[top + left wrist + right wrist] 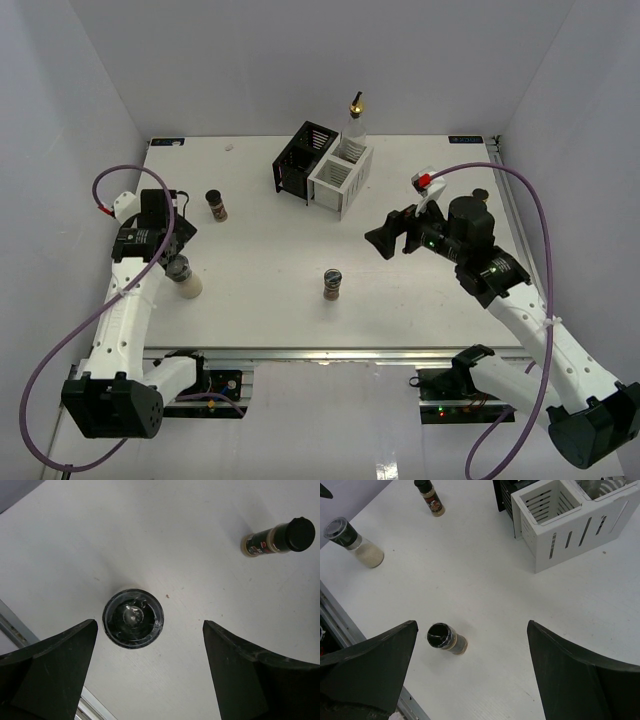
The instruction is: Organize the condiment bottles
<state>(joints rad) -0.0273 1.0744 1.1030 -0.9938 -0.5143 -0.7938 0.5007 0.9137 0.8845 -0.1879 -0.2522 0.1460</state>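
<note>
A cream shaker (184,280) with a dark lid (133,618) stands near the table's left edge. My left gripper (149,625) hangs open right above it, the lid nearer its left finger. A small brown jar (216,205) (277,537) stands further back. Another brown jar (333,284) (446,638) stands in the middle of the table. My right gripper (392,235) (471,625) is open and empty, up in the air to the right of that jar. A tall clear bottle with a brass spout (355,122) stands in the white rack (338,180).
A black slatted rack (298,160) (501,497) adjoins the white rack (570,527) at the back centre. A small dark item (481,193) shows partly behind the right arm. A metal rail (350,353) runs along the table's near edge.
</note>
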